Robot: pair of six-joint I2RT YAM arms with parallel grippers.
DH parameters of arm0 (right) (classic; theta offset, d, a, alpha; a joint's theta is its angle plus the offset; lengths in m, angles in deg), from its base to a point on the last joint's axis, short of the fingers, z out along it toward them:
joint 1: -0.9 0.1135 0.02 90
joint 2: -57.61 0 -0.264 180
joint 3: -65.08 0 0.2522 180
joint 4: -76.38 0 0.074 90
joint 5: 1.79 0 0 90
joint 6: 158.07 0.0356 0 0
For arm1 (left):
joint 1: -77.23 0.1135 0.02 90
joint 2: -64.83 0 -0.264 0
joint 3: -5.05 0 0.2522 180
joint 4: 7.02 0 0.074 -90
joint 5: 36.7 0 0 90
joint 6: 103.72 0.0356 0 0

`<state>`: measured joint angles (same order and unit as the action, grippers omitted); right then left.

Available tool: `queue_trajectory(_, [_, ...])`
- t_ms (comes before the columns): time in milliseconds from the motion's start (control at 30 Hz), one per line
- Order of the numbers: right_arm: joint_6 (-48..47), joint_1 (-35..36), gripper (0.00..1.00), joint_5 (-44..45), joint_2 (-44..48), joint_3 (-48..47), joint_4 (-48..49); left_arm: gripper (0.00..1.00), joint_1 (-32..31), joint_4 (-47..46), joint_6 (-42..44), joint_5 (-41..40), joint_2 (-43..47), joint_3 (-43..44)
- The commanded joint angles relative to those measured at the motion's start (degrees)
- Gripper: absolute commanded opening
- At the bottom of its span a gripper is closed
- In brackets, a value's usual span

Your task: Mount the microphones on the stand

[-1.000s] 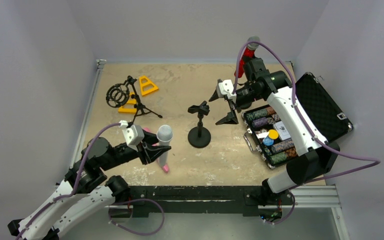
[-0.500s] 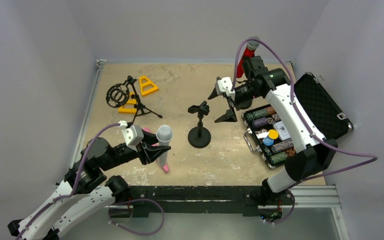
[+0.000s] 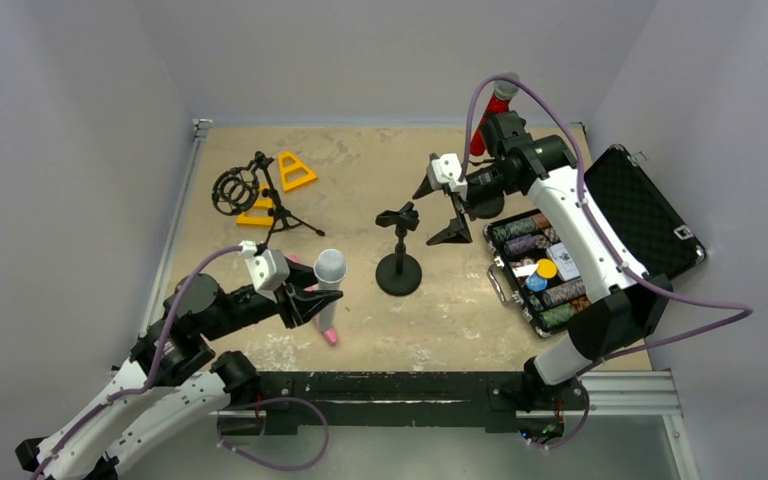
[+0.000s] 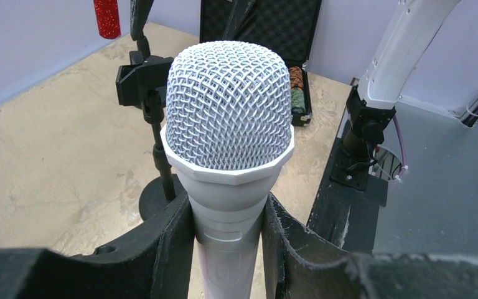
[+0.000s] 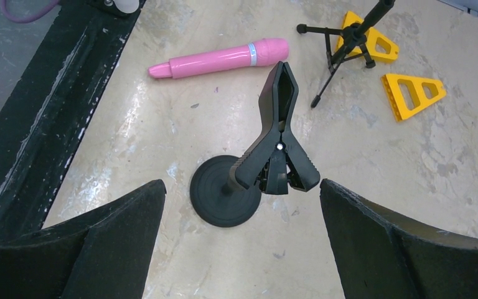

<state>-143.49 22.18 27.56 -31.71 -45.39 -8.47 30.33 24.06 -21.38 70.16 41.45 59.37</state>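
Observation:
My left gripper (image 3: pixel 318 300) (image 4: pixel 227 246) is shut on the white microphone (image 3: pixel 329 268) (image 4: pixel 227 124), held upright just left of the round-based stand (image 3: pixel 399 272) (image 4: pixel 154 198). Its clip (image 3: pixel 397 217) (image 5: pixel 278 137) is bare. The pink microphone (image 3: pixel 329 334) (image 5: pixel 221 58) lies on the table under my left gripper. Far back, the glittery red microphone (image 3: pixel 490 108) (image 4: pixel 106 17) stands upright, partly hidden by my right arm. My right gripper (image 3: pixel 442 208) (image 5: pixel 243 187) hangs wide open just right of the stand's clip, holding nothing.
A black tripod stand (image 3: pixel 278 208) (image 5: pixel 342 43) with a ring mount (image 3: pixel 235 190) stands at the back left beside two yellow triangles (image 3: pixel 297 170) (image 5: pixel 414 93). An open case of poker chips (image 3: pixel 550 265) (image 4: pixel 258 25) lies on the right.
My right gripper has shifted slightly left and back, still open. The left arm and the white microphone have not moved.

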Motion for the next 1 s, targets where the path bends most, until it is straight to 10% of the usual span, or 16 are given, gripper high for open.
queue_trajectory(0, [0.74, 0.6, 0.97, -1.45, -1.06, -2.54, 0.71, 0.0, 0.31, -4.2, 2.19, -0.8, -0.79, 0.76])
queue_trajectory(600, [14.5, 2.76, 0.88, -1.5, -5.89, -0.87, 12.71, 0.0, 4.12, -22.35, 8.8, -3.99, -20.14, 10.63])
queue_trajectory(833, [13.42, 2.76, 0.69, -0.23, -7.05, -0.5, 11.52, 0.0, 7.43, -27.91, 5.28, 2.01, -29.71, 17.28])
queue_trajectory(967, [13.05, 2.8, 0.33, 0.01, -7.18, -0.33, 11.47, 0.0, 7.49, -27.66, 5.63, 2.82, -32.49, 19.39])
